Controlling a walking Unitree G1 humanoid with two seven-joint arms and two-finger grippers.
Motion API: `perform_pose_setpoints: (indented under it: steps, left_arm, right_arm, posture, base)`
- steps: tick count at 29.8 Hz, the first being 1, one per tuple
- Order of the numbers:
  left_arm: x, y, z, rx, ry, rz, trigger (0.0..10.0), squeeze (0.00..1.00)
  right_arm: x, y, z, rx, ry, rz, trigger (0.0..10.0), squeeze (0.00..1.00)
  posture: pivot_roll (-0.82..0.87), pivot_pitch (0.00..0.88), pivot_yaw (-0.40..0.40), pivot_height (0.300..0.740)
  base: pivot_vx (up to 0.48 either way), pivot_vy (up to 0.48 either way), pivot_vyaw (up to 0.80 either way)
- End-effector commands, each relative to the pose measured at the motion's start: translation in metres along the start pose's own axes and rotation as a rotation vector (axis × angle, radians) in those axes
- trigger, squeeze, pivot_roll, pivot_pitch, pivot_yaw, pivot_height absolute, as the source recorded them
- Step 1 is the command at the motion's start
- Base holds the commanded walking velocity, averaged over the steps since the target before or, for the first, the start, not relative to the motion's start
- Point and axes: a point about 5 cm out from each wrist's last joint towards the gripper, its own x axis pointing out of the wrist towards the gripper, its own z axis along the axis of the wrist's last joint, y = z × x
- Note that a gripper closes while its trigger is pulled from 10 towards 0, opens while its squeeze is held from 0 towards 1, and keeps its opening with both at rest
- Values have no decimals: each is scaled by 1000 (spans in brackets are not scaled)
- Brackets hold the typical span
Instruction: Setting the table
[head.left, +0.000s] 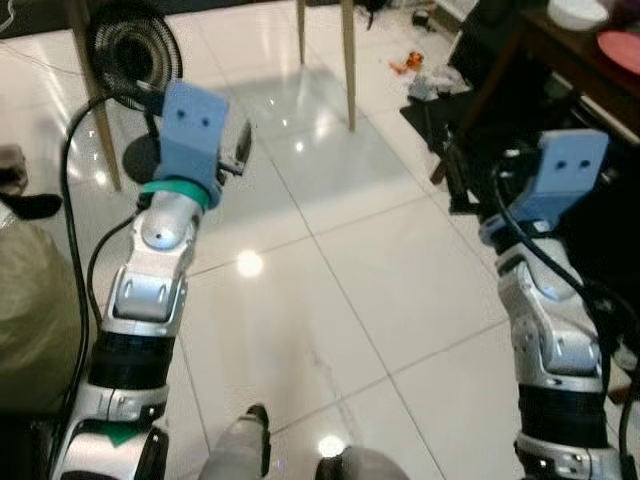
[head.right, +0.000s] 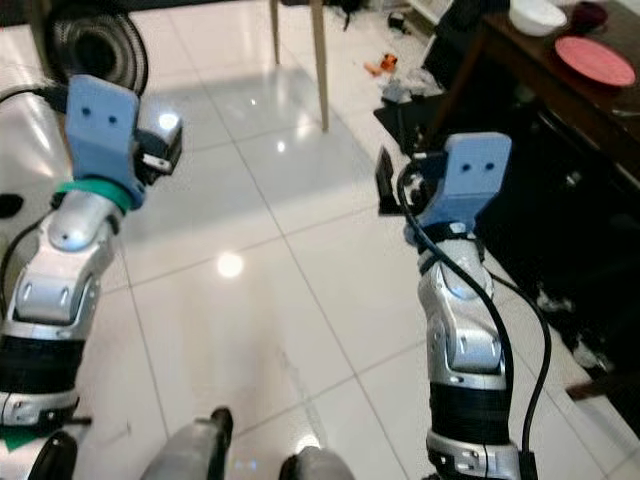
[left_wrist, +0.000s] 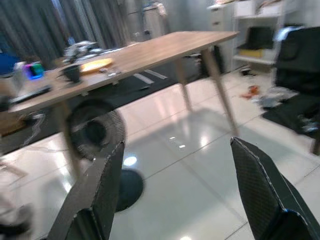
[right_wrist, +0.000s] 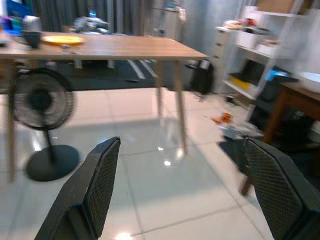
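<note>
A long wooden table (left_wrist: 150, 50) stands across the room, carrying a yellow plate (left_wrist: 95, 65) and a dark mug (left_wrist: 72, 73). On my right is a dark table (head.right: 560, 85) with a white bowl (head.right: 537, 15) and a pink plate (head.right: 595, 60). Both arms are raised over the tiled floor. My left gripper (left_wrist: 176, 145) is open, its fingers (left_wrist: 100, 190) wide apart with nothing between them. My right gripper (right_wrist: 182, 141) is also open and empty, pointing toward the wooden table (right_wrist: 125, 47).
A black floor fan (head.left: 133, 45) stands by the wooden table's leg (head.left: 348, 60). Small clutter (head.left: 405, 63) and dark bags lie on the floor near the dark table. White shelves (right_wrist: 260, 45) line the far wall. Glossy tiles (head.left: 330, 290) stretch ahead.
</note>
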Motion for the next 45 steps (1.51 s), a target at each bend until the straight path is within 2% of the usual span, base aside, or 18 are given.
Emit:
perform_pose_setpoints:
  steps: [1, 16, 19, 24, 29, 31, 32, 33, 35, 38, 40, 44, 45]
  left_arm:
    - [0, -3, -4, 3, 12, -6, 10000, 0]
    - [2, -5, -3, -4, 2, 16, 10000, 0]
    - [3, -3, -5, 6, 9, 45, 10000, 0]
    - [4, -4, -7, 3, 18, 55, 10000, 0]
    - [4, -16, -7, -22, 15, 7, 10000, 0]
    - [4, -16, -7, -22, 15, 7, 10000, 0]
    - [4, -24, -10, -52, 24, -34, 10000, 0]
    - [4, -24, -10, -52, 24, -34, 10000, 0]
    - [3, -37, -13, -93, 37, -107, 10000, 0]
    - [3, -46, -16, -112, 46, -154, 10000, 0]
    - [0, -65, -26, -149, 77, -234, 10000, 0]
    - [-1, -71, -29, -148, 81, -243, 10000, 0]
    - [-2, -74, -32, -124, 79, -251, 10000, 0]
  right_arm:
    - [-2, -4, -5, 3, 18, -13, 10000, 0]
    - [-1, 3, -5, 7, 19, 39, 10000, 0]
    - [-2, 4, -4, 13, 16, 45, 10000, 0]
    - [-2, 5, -4, 21, 19, 45, 10000, 0]
    - [-3, -11, -5, 10, 23, -51, 10000, 0]
    - [-3, -11, -5, 10, 23, -51, 10000, 0]
    - [-5, -19, -7, -5, 34, -90, 10000, 0]
    - [-5, -19, -7, -5, 34, -90, 10000, 0]
    - [-8, -24, -10, -25, 46, -115, 10000, 0]
    - [-9, -26, -14, -42, 57, -123, 10000, 0]
    - [-14, -26, -31, -84, 107, -119, 10000, 0]
    - [-16, -25, -39, -87, 131, -112, 10000, 0]
    - [-17, -22, -45, -86, 147, -97, 10000, 0]
  posture:
    - [48, 3, -19, 740]
    - [50, 0, -22, 740]
    - [47, 0, -23, 740]
    - [43, 3, -25, 740]
    - [29, 12, -33, 740]
    - [29, 12, -33, 740]
    - [19, 14, -36, 740]
    - [19, 14, -36, 740]
    - [13, 15, -37, 740]
    - [8, 13, -37, 740]
    - [2, 11, -39, 740]
    - [4, 15, -44, 740]
    - [5, 18, -43, 740]
  base:
    - [0, 0, 800]
    - [0, 0, 800]
    - [306, 0, 800]
    - [480, 0, 0]
    - [480, 0, 0]
    - [480, 0, 0]
    - [480, 0, 0]
    - [480, 0, 0]
    - [480, 0, 0]
    - [480, 0, 0]
    - [480, 0, 0]
    - [480, 0, 0]
    - [480, 0, 0]
